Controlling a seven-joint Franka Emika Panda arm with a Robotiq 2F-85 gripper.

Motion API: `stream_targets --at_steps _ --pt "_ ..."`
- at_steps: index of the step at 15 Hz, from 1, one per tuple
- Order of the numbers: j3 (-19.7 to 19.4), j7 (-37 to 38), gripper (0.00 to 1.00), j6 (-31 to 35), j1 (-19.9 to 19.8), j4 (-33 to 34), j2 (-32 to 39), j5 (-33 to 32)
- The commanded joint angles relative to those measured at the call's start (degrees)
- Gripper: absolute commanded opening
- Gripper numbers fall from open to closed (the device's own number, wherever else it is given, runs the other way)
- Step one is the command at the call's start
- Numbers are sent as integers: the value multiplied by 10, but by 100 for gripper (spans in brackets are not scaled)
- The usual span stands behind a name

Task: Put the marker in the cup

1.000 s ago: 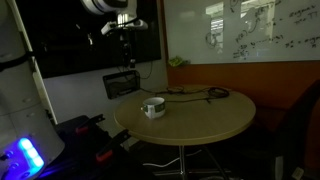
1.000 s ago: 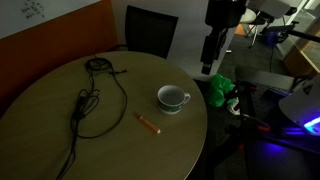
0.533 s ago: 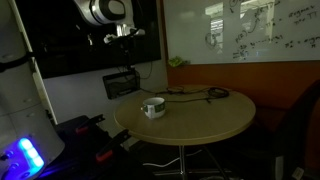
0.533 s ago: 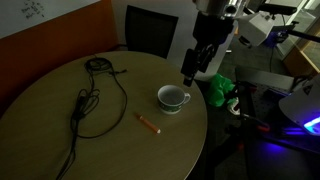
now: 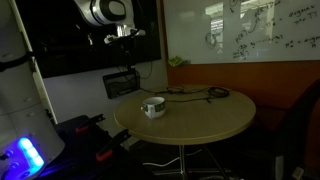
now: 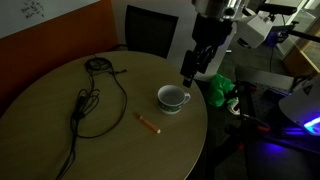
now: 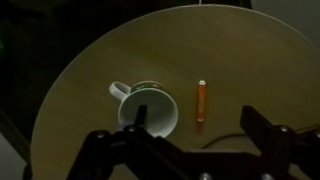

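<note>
The marker (image 6: 148,123) is a short orange-red stick lying flat on the round wooden table, close to the cup; it also shows in the wrist view (image 7: 200,102). The cup (image 6: 173,98) is a small white mug standing upright beside it, also seen in an exterior view (image 5: 152,107) and in the wrist view (image 7: 150,108) with its handle to the left. My gripper (image 6: 190,72) hangs in the air above and just beyond the cup, open and empty. In the wrist view its fingers (image 7: 195,125) straddle the cup and the marker from high above.
A black coiled cable (image 6: 92,95) lies across the table's far side. A dark chair (image 6: 152,30) stands behind the table. A black box-like device (image 5: 121,84) sits off the table edge. A whiteboard (image 5: 240,28) hangs on the wall.
Over the last second the arm shifted slightly sideways and down near the cup; in the last half second nothing has visibly moved.
</note>
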Motion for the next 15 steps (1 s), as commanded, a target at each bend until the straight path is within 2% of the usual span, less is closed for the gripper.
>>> stream_targets --at_steps 1,4,6,10,15 --pt "4 35 100 47 0 -9 7 -13" --pt "19 113 100 128 -6 5 66 -72" --pt "13 166 100 146 0 23 116 -136" --pt "-46 260 100 158 54 84 226 -227" --pt "-91 244 100 169 128 178 344 -191"
